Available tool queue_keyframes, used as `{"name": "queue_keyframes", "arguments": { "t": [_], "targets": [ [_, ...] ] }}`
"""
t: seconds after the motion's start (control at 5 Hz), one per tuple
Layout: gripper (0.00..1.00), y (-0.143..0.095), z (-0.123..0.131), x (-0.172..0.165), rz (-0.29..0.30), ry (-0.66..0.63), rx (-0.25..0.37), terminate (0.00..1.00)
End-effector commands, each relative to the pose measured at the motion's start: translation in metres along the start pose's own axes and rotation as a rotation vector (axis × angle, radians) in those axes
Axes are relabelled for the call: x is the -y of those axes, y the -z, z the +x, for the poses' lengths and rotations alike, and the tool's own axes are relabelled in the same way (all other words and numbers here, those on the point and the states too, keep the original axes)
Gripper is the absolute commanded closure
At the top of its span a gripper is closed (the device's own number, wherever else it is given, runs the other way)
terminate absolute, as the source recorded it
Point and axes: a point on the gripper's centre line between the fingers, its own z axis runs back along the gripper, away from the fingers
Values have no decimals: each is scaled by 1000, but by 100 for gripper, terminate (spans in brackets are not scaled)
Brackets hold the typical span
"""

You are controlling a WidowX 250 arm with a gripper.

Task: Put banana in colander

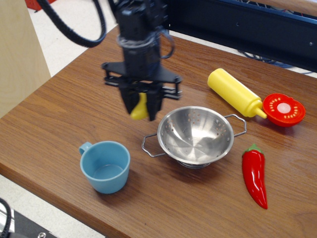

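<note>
My gripper is shut on the small yellow banana and holds it in the air above the table, just left of the colander. The banana hangs nearly upright between the black fingers, with its lower end showing. The colander is a shiny steel bowl with small holes and two wire handles. It stands upright and empty at the middle of the wooden table.
A light blue cup stands near the front edge, below the gripper. A yellow squeeze bottle lies behind the colander, next to a red tomato slice. A red chili pepper lies to the right.
</note>
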Motion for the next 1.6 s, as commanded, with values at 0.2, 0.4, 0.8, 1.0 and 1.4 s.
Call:
{"name": "queue_keyframes", "arguments": {
  "t": [0.2,0.4,0.8,1.0,1.4],
  "targets": [
    [100,-3,6,77,0,26,16,0],
    [0,4,10,87,7,6,39,0],
    [0,-26,10,82,-46,-23,52,0],
    [0,-50,11,92,-67,-30,53,0],
    [0,-50,11,92,-67,-30,53,0]
  ]
}}
